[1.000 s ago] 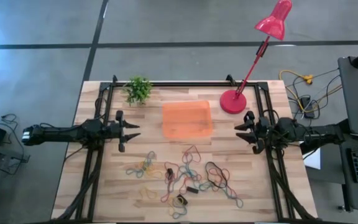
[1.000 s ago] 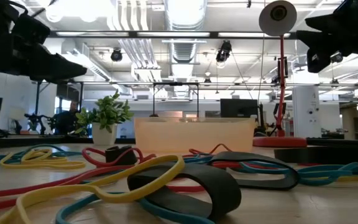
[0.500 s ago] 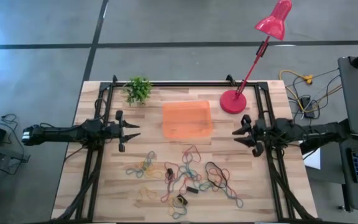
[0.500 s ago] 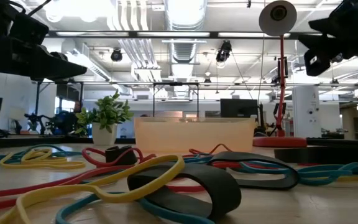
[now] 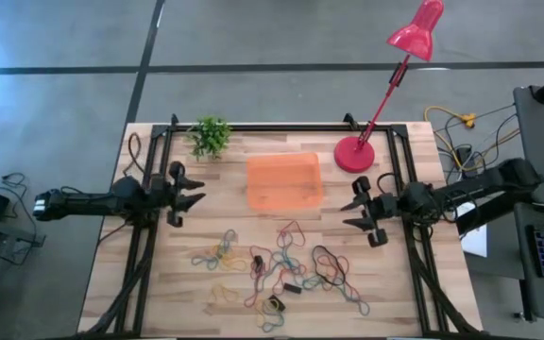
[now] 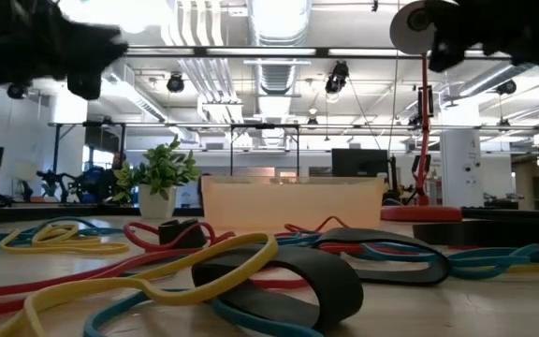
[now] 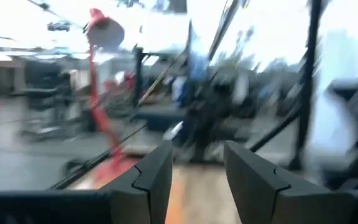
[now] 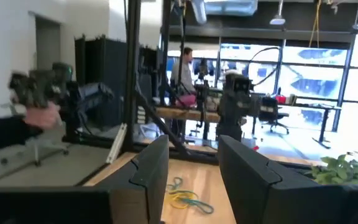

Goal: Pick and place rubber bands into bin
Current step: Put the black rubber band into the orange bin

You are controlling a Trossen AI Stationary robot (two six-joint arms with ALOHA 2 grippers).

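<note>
High view: tangled multicoloured rubber bands (image 5: 277, 269)

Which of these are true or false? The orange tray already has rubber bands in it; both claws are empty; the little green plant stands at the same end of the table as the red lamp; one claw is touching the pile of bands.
1. The translucent orange rectangular bin already holds bands: false. It looks empty; the thin coloured rubber bands all lie loose on the wooden table.
2. Both grippers are empty: true. The left gripper and right gripper stand open, holding nothing.
3. The small green potted plant stands at the same far edge as the red desk lamp: true.
4. One gripper touches the pile: false. Both are beside the bin, apart from the bands.
</note>
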